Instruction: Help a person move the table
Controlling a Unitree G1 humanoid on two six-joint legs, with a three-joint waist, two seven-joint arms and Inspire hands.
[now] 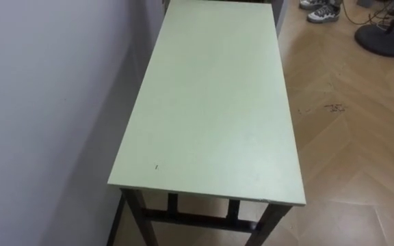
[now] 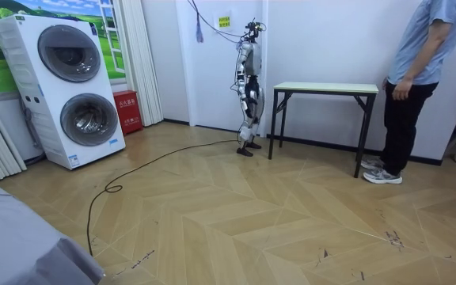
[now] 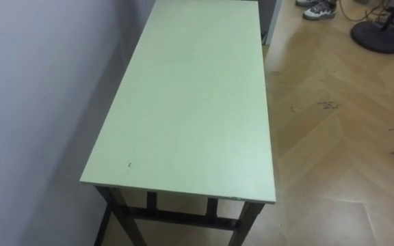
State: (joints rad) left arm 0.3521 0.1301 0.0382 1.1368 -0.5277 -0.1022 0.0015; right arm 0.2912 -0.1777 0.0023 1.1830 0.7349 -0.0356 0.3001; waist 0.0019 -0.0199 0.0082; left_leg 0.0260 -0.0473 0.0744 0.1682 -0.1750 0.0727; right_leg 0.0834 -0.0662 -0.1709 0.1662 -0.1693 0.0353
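Note:
A long table [image 1: 211, 102] with a pale green top and dark legs stands lengthwise against the white wall on my left. I stand at its near short end, seen at the room view's left end of the table [image 2: 325, 88]. My right hand [image 2: 256, 104] hangs low beside my body, close to that end. A person [image 2: 418, 71] in a light blue shirt and dark trousers stands at the far short end, arms down, one hand [image 2: 400, 89] near the tabletop's edge and apart from it. The person's shoes [image 1: 322, 11] show beyond the far end.
Open wooden floor [image 1: 354, 137] lies to the right of the table. A round black stand base [image 1: 383, 38] sits on it at the far right. Behind me are a stacked washer and dryer [image 2: 66, 87], a red box [image 2: 127, 111] and curtains.

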